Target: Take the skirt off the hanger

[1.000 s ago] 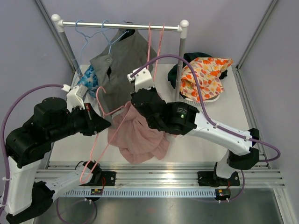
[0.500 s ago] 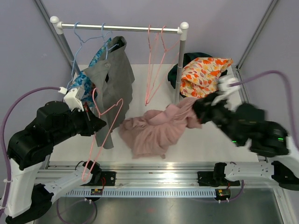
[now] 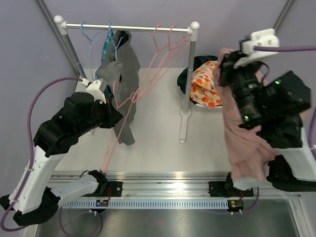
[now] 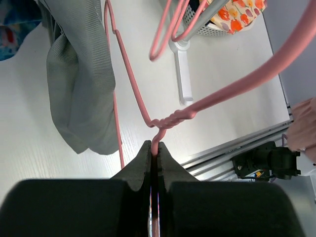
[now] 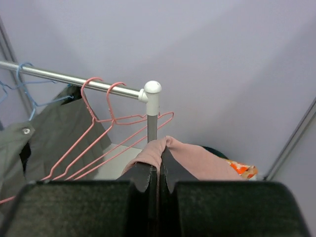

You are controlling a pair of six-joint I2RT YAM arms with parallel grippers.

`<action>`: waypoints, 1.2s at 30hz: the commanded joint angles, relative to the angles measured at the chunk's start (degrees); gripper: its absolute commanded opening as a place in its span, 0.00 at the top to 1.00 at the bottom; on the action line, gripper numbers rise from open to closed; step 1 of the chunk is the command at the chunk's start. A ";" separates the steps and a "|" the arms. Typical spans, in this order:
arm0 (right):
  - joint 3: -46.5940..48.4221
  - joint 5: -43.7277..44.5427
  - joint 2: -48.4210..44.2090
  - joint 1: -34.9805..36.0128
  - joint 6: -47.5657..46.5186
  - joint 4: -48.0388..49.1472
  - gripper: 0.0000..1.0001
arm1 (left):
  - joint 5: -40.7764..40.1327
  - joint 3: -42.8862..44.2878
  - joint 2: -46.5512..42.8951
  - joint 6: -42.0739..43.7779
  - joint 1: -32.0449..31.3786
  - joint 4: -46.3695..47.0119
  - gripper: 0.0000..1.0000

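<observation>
The pink skirt point(image 3: 244, 143) hangs free of the hanger, in a long drape at the right of the top view. My right gripper point(image 3: 224, 53) is raised high and shut on the skirt's top fold, which also shows in the right wrist view point(image 5: 197, 163) between the shut jaws of the right gripper point(image 5: 161, 154). The bare pink wire hanger point(image 3: 111, 148) is held at the left. My left gripper point(image 3: 114, 117) is shut on its twisted neck; the left wrist view shows the left gripper point(image 4: 155, 146) pinching the hanger point(image 4: 222, 94), with no cloth on it.
A clothes rail point(image 3: 138, 28) spans the back, with its right post point(image 3: 186, 74) on the table. A grey garment point(image 3: 121, 69), blue hangers point(image 3: 91, 37) and two empty pink hangers point(image 3: 163, 39) hang from it. A basket with floral cloth point(image 3: 207, 84) stands at the back right.
My right arm swung from the table's middle to the right and rose, pulling the skirt off the hanger. My left gripper carried the bare hanger back.
</observation>
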 commanded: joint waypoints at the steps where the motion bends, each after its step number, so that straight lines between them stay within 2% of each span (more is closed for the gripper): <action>1: 7.69 -3.13 7.72 -4.28 -10.20 5.37 1.00 | -2.73 0.87 1.70 2.90 -0.14 6.94 1.00; 3: 17.18 -5.60 12.13 -9.70 -10.46 -1.99 1.00 | -2.73 1.40 2.84 3.69 -0.14 8.07 1.00; 5: 25.07 -7.78 17.50 -14.28 -10.73 -5.36 1.00 | -2.65 2.01 4.08 4.13 -0.14 8.87 1.00; 7: 28.44 -12.16 19.71 -22.89 -9.59 -4.86 1.00 | -2.30 1.93 4.60 4.48 -0.14 10.27 1.00; 12: 32.14 -18.24 24.09 -38.88 -8.10 1.73 1.00 | -1.85 1.05 5.22 5.54 -0.14 11.60 1.00; 16: 33.47 -23.76 27.88 -44.45 -3.10 3.41 1.00 | -2.47 0.35 4.96 6.24 -0.14 11.77 1.00; 18: 33.47 -27.73 29.55 -49.19 3.83 3.41 1.00 | -2.65 -0.18 4.78 6.51 -0.14 11.95 1.00; 21: 32.77 -38.79 33.42 -55.95 15.43 1.75 1.00 | -3.08 -0.79 4.87 6.24 -0.05 12.74 1.00; 22: 31.46 -45.26 35.60 -57.19 17.90 1.74 1.00 | -3.08 -0.88 4.87 5.98 -0.14 13.00 1.00; 23: 31.01 -48.02 36.84 -58.16 21.84 1.91 1.00 | -3.17 -0.97 4.96 5.98 -0.05 13.53 1.00; 28: 36.62 -60.84 48.86 -64.40 30.13 0.25 1.00 | -3.26 0.87 7.15 5.37 -0.14 14.67 1.00; 34: 32.26 -63.43 52.14 -65.72 31.11 5.07 1.00 | -4.75 4.91 10.40 7.29 -0.14 15.46 1.00; 36: 30.23 -63.08 53.19 -66.16 30.93 5.08 1.00 | -5.28 8.94 13.03 8.26 -0.14 15.20 1.00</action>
